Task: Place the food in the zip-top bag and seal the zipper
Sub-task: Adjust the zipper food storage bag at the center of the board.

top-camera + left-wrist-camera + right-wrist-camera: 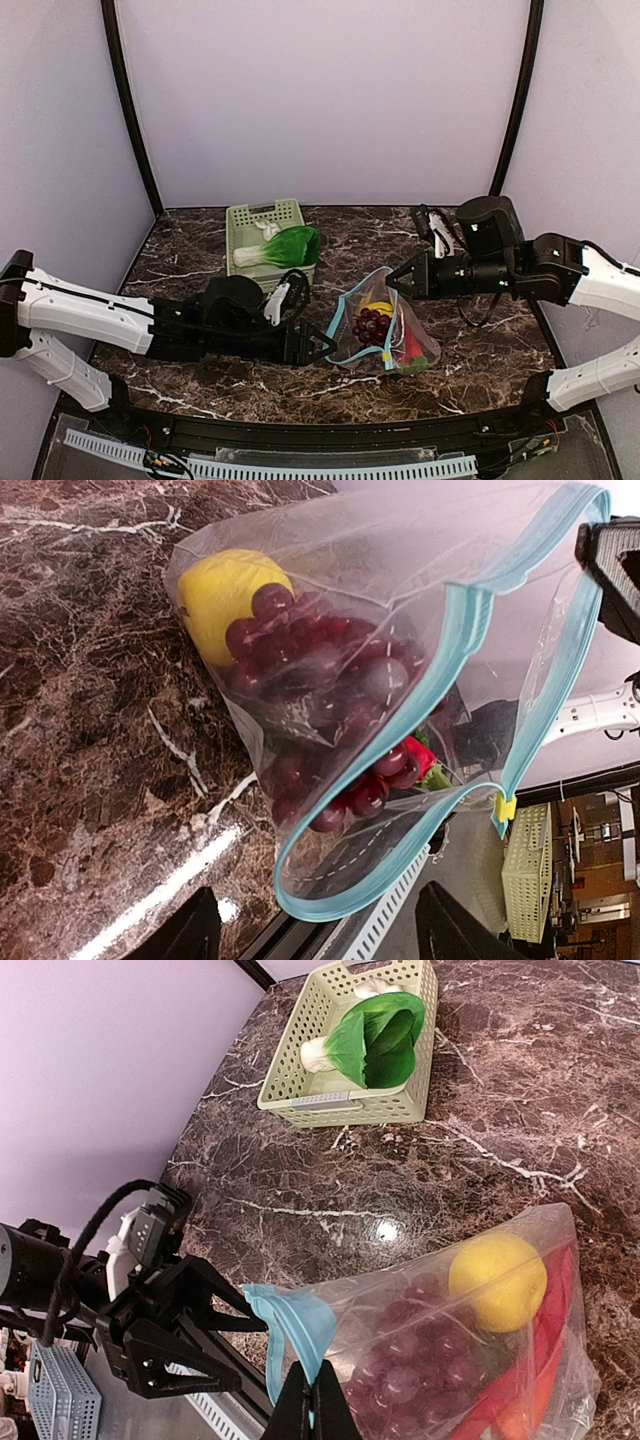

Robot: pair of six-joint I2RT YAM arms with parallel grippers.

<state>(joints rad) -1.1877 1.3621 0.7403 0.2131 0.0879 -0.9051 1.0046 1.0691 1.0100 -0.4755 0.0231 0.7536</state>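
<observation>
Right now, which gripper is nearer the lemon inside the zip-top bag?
Right. The right gripper pinches the zipper of the zip-top bag just behind the lemon; the left gripper stands open at the mouth's near-left edge, grapes between it and the lemon.

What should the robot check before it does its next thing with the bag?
1. Right hand pinching the bag by its rim: ok.
2. Bag mouth held open: ok.
3. Left hand open and empty: ok.
4. Lemon and grapes inside the bag: ok.
5. All food in the bag: not ok, the bok choy lies in the basket.
6. Zipper closed: not ok, and not yet due.
</observation>
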